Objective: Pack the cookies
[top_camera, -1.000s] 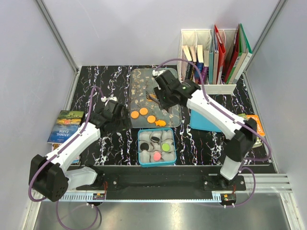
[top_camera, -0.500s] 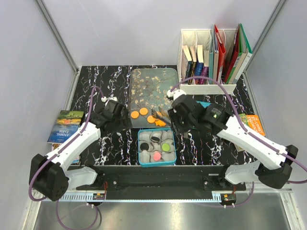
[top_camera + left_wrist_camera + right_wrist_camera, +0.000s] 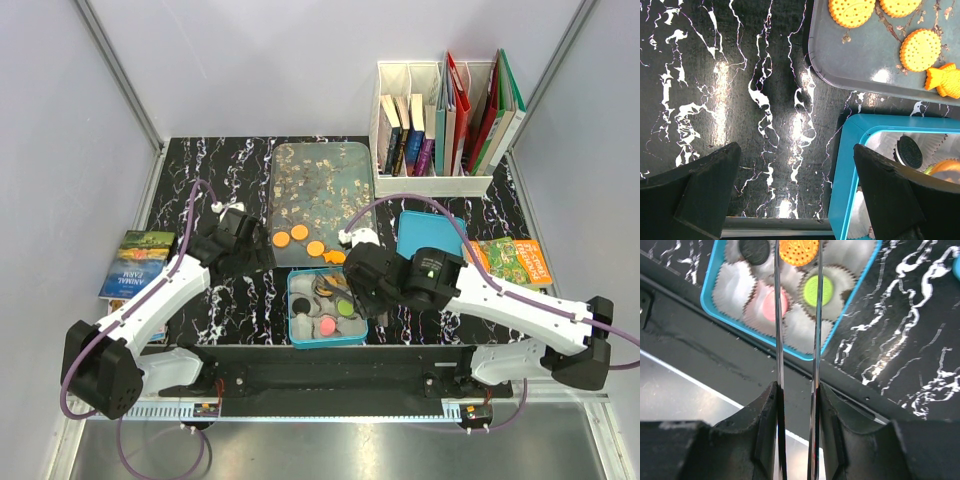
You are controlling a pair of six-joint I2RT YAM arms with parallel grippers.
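step: place cookie | right pincer [image 3: 797, 285] blades nearly closed, pinching orange cookie [image 3: 799, 250] above blue tin [image 3: 715, 300], beside black cookie [image 3: 754, 250] | left pincer [image 3: 795, 200] wide apart, empty, over table [image 3: 715, 100] | tip: centre over free paper cup [image 3: 735, 285], lower, release gently

There is one blue box [image 3: 842, 170]. At it are one orange cookie [image 3: 799, 249], one green cookie [image 3: 818, 288], one pink cookie [image 3: 767, 304] and at least one black cookie [image 3: 754, 249]. One pair of tongs [image 3: 778, 340] is over it. Just behind it, one grey tray [image 3: 865, 55] has three round orange cookies [image 3: 921, 49] and one fish cookie [image 3: 944, 80].
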